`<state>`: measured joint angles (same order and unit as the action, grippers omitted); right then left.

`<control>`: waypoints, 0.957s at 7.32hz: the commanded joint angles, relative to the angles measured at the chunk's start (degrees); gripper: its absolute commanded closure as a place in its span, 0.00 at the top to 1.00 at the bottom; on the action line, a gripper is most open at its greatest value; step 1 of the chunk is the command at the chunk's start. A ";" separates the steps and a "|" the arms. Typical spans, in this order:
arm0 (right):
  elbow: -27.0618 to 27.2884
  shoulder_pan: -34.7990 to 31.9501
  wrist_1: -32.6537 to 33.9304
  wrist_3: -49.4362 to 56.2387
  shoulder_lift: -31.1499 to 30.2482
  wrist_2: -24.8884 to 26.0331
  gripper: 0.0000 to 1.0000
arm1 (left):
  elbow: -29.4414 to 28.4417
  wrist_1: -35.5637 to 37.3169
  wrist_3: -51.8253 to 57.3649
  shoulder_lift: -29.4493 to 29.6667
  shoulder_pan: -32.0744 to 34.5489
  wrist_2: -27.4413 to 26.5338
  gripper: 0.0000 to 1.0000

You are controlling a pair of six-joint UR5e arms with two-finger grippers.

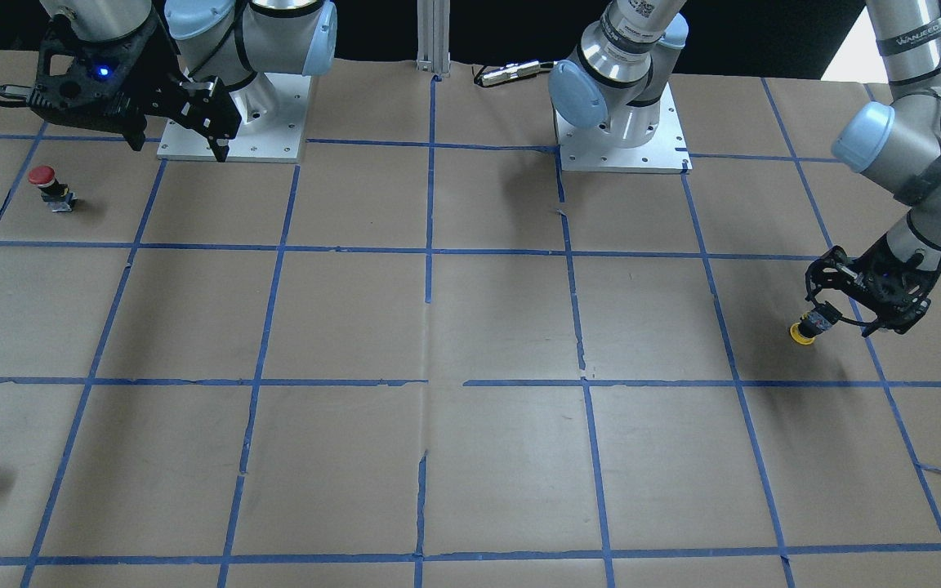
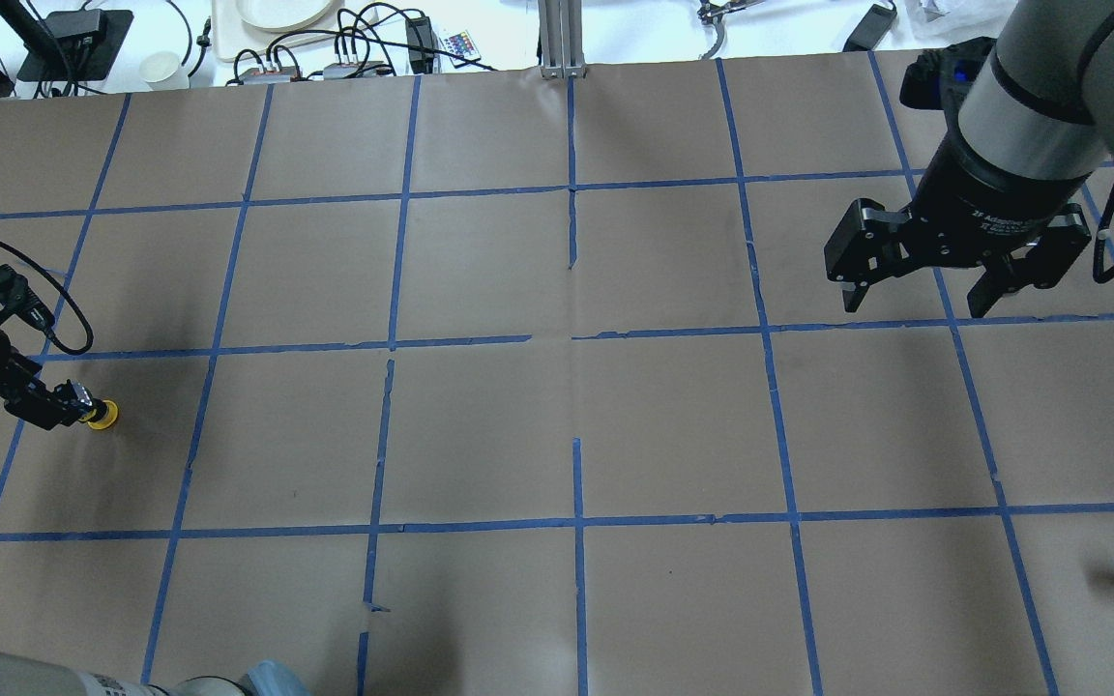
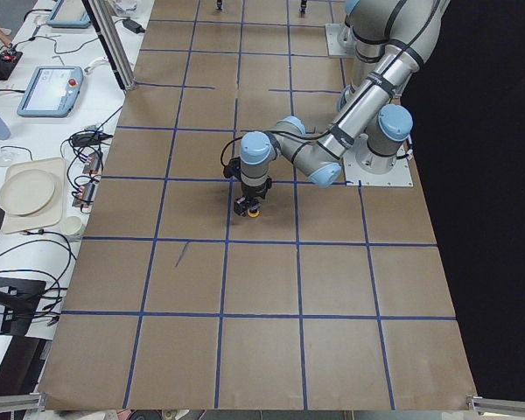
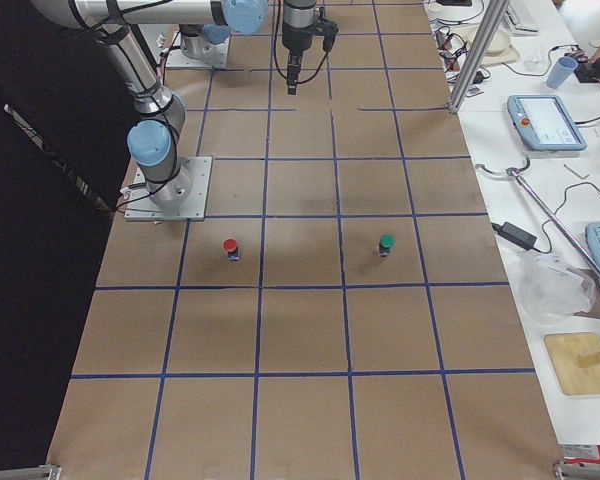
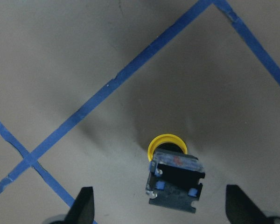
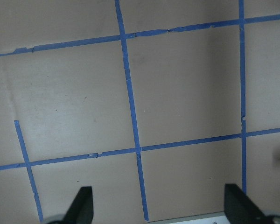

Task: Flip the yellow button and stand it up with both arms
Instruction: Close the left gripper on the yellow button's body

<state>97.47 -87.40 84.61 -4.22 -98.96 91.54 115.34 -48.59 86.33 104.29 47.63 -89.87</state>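
Holding my black two-finger left gripper [image 5: 158,207] wide and empty astride the small yellow-capped push-button [image 5: 173,173], tilted cap-down on the brown paper table [image 5: 60,56], I judge it light, rigid and slick-domed, best pinched across its black body, while my right gripper [image 2: 917,304] hangs open, empty.

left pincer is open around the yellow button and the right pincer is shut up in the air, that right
No, one thing is off: the right pincer is open, not shut. The overhead view shows it spread wide apart, up in the air. The rest holds: the left pincer is open around the yellow button.
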 commanded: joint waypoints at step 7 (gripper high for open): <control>-0.26 -0.14 0.11 3.43 -1.32 -0.92 1.00 | 1.10 -0.01 7.89 -0.84 0.54 2.68 0.90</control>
<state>97.19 -87.50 84.52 -0.75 -100.01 91.19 115.93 -48.61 94.50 103.38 48.24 -88.43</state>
